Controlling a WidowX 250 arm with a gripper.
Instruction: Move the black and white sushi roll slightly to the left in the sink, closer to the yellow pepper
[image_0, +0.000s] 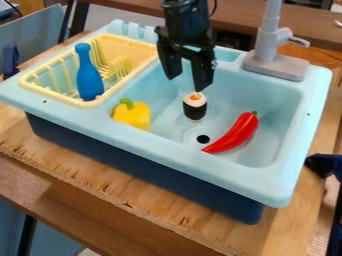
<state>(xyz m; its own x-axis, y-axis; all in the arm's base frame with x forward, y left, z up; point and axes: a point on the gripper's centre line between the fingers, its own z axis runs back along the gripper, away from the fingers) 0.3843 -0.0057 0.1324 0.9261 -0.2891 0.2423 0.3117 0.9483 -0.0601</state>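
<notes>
Wide apart stand the two fingers of the black gripper (186, 84), which hangs down from the top edge of the frame over the middle of the light blue sink (200, 163). Nothing sits between them as far as I can see. Right below the fingertip nearer the frame's centre is a sushi roll (194, 107), dark around its middle with a pale top and a dab of orange (a toy one, by the look of it). It seems to stand upright in the basin; whether that fingertip touches it, I can't tell from where I stand.

Just below and to the right of the roll is the dark drain hole (203, 139), and beside that lies a glossy red chili pepper (235, 134), slanting with its green stem end toward the upper right. A yellow bell pepper (134, 115) with a green stem is at the basin's left end, left of the roll and apart from it.

Over in the upper left, a pale yellow dish rack (53, 94) holds a blue bowling pin (89, 75), its narrow end up and leaning slightly. Toward the upper right rises a grey faucet (274, 66) on the sink's back edge. Under everything is a wooden board (100, 175).
</notes>
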